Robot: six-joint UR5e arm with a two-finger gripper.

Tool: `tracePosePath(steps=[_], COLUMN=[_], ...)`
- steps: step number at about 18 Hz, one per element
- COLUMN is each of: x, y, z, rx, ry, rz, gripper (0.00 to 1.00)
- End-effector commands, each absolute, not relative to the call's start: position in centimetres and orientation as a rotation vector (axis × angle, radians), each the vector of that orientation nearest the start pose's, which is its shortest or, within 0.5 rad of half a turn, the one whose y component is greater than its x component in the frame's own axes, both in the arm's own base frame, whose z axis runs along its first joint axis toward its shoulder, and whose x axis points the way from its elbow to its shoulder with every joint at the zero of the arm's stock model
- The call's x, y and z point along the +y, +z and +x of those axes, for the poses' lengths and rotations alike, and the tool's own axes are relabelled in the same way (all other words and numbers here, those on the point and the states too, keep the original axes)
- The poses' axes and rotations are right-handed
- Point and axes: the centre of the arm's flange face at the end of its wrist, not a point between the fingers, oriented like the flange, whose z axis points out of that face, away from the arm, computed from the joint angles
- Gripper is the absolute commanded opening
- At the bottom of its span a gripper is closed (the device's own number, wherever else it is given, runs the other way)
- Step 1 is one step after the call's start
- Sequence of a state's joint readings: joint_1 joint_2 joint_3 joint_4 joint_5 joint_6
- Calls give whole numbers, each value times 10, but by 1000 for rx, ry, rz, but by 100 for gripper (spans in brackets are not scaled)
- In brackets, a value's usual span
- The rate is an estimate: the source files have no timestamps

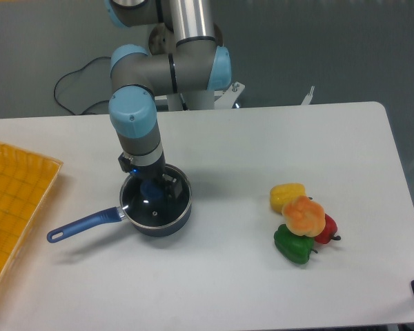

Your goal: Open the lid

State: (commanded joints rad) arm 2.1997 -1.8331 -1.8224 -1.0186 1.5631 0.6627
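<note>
Over tabletop's [228,276] 9 o'clock side: end effector [154,189] down at blue knob of round clear glass lid [155,202]; closed or not, cannot tell. Grasp step; next, confirm grip, lift straight up.

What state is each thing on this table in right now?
lid: closed, sitting on the saucepan
saucepan: upright, covered, handle pointing left
gripper: down at the lid's blue knob; grip unclear
peppers: whole, piled together
yellow tray: flat at the table's left edge
</note>
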Motion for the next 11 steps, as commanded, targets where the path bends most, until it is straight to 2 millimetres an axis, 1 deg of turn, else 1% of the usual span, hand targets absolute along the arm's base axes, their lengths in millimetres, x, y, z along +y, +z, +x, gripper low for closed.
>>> tracePosePath(steps=[3, 7, 11], x=[528, 527, 527], y=[285, 287, 289], z=[-218, -218, -219], rx=[53, 53, 50], ry=[28, 31, 32], rz=[-3105, -3102, -3099], gripper=[74, 70, 63])
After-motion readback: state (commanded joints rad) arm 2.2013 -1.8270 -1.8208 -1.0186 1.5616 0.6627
